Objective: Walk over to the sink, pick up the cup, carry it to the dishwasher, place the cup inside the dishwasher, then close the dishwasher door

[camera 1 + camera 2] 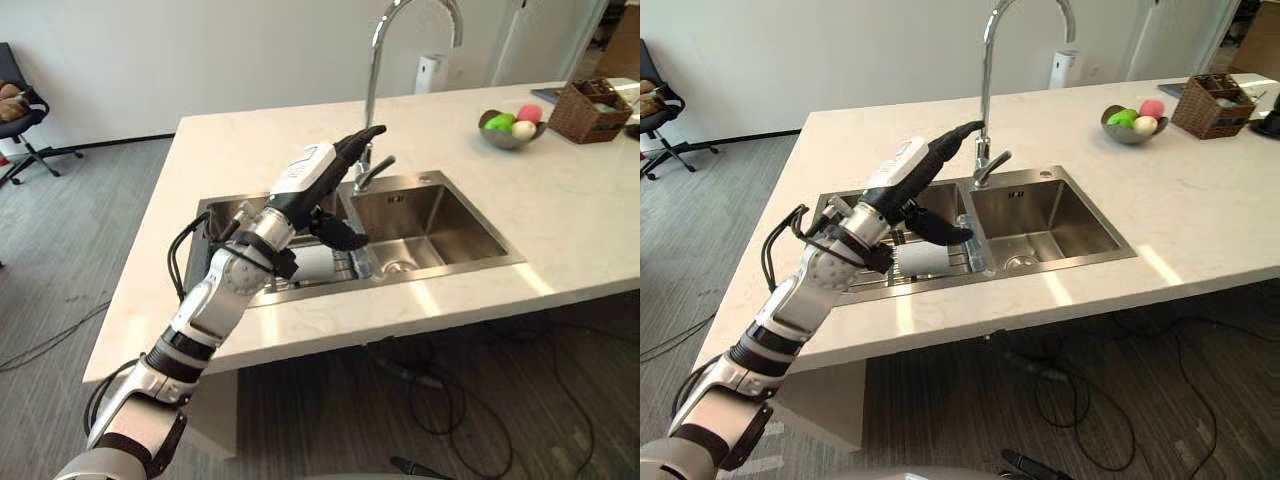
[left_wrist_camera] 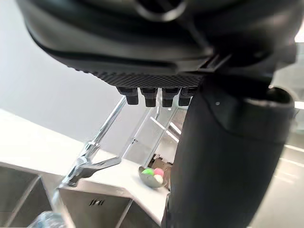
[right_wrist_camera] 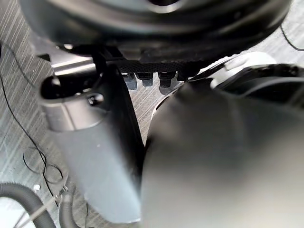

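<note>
Left hand (image 1: 312, 178): fingers (image 1: 355, 142) straight and together, pointing to about 2 o'clock, thumb (image 1: 338, 232) spread away toward 5 o'clock. Released, nothing in the grasp. The hand hangs in the air over the sink (image 1: 450, 235), above the divider between the two basins.

Cup (image 1: 362, 262) – clear, lying on its side in the sink against the divider. It sits at 6 o'clock from the fingertips and well apart from them. It is just past the thumb tip at 5 o'clock, though I cannot tell whether they touch.

A white item lies in the left basin at 9 o'clock from the cup, partly behind the wrist (cannot identify it).

Faucet (image 1: 372, 80): tall curved neck rising at 12 o'clock from the cup, with the fingertips crossing in front of it in the eye views.

Countertop (image 1: 560, 220), pale stone, holds a bowl (image 1: 508, 135) with green, pink and pale round pieces at 2 o'clock from the sink. A wicker basket (image 1: 590, 110) stands just beyond it. An office chair (image 1: 20, 120) stands on the floor at far 10 o'clock.

The left wrist view looks along the straight fingers from behind, with the faucet lever and the bowl (image 2: 153, 175) beyond them.

The right wrist view gives the right hand (image 3: 142, 28) – fingers (image 3: 147, 78) apparently straight, nothing between them and the thumb, over grey plank floor (image 3: 14, 71).
</note>
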Motion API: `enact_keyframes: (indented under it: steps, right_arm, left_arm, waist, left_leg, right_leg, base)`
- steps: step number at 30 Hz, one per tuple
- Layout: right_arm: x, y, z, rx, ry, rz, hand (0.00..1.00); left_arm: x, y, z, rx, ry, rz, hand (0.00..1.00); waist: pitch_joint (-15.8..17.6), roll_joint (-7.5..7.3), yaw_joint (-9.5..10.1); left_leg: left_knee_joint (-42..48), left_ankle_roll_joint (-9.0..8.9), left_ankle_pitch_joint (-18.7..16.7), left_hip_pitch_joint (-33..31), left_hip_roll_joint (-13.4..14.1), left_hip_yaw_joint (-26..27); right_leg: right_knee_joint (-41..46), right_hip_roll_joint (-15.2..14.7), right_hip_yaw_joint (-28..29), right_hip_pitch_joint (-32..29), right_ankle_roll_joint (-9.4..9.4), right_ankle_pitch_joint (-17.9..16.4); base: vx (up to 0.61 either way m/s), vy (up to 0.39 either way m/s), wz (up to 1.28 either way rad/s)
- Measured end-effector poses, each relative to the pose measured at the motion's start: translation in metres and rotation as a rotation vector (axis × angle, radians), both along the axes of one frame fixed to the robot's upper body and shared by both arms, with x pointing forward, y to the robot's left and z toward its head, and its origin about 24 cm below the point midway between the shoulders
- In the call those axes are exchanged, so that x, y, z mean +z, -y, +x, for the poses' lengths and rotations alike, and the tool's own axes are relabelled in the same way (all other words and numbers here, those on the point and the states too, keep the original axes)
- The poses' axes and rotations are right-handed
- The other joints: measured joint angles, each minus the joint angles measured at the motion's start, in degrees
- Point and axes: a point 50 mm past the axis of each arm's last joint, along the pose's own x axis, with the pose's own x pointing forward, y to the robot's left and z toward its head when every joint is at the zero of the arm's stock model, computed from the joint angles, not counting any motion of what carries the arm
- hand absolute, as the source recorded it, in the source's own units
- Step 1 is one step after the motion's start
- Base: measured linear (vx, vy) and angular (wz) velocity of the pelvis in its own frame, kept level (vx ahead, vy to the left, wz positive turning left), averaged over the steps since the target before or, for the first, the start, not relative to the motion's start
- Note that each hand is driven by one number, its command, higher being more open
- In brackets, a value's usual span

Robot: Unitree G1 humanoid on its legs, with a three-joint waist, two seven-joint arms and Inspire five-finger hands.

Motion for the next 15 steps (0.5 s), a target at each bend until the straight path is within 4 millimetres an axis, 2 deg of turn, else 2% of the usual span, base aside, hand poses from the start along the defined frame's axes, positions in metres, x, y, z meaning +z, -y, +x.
enact_keyframes:
  steps: [1,3,6,7,10,15]
  right_arm:
    - [0.000,0.000,0.000,0.000,-0.001,0.001,1.00]
    - [0.000,0.002,-0.001,-0.009,-0.004,0.002,1.00]
    - [0.000,0.002,-0.001,-0.009,-0.005,0.003,1.00]
    - [0.000,0.001,0.000,-0.009,-0.003,0.004,1.00]
    - [0.000,0.001,0.000,-0.012,0.001,0.004,1.00]
    - [0.000,-0.002,0.000,-0.014,0.015,0.009,1.00]
  left_arm:
    - [-0.004,-0.005,0.004,0.020,-0.036,0.013,1.00]
    - [-0.027,-0.023,0.016,0.103,-0.179,0.043,1.00]
    - [-0.047,-0.040,0.022,0.176,-0.291,0.058,1.00]
    - [-0.056,-0.051,0.024,0.224,-0.341,0.062,1.00]
    - [-0.064,-0.062,0.025,0.270,-0.377,0.065,1.00]
    - [-0.069,-0.067,0.026,0.298,-0.391,0.073,1.00]
  waist:
    - [0.0,0.01,-0.20]
    - [0.0,-0.01,-1.37]
    - [0.0,-0.01,-1.80]
    - [0.1,-0.07,-2.06]
    - [0.1,-0.19,-2.30]
    - [0.6,-0.83,-2.83]
  left_leg:
    - [-0.2,-0.05,0.1,0.1,0.0,0.2]
    - [-0.3,-0.12,0.1,0.1,-0.1,0.3]
    - [-0.3,-0.15,0.1,0.1,0.0,0.7]
    - [-0.4,-0.19,0.1,0.1,0.0,1.0]
    - [-0.4,-0.19,0.1,0.2,-0.2,1.0]
    - [-0.4,-0.24,0.0,0.5,-0.4,1.3]
  right_leg:
    - [-0.2,0.1,0.2,0.0,0.01,0.2]
    - [-0.2,0.3,0.4,-0.1,0.06,0.3]
    - [-0.2,0.5,0.8,-0.4,0.08,0.5]
    - [-0.1,0.6,1.2,-0.6,0.14,0.6]
    - [-0.1,0.7,1.5,-0.5,0.34,0.7]
    - [-0.2,0.6,2.6,-0.7,0.30,1.2]
  base:
    - [-0.05,-0.034,-0.15]
    - [-0.03,-0.026,-0.06]
    - [-0.01,-0.024,-0.09]
    - [0.01,-0.019,-0.10]
    - [0.00,-0.019,-0.06]
    - [-0.05,-0.009,-0.08]
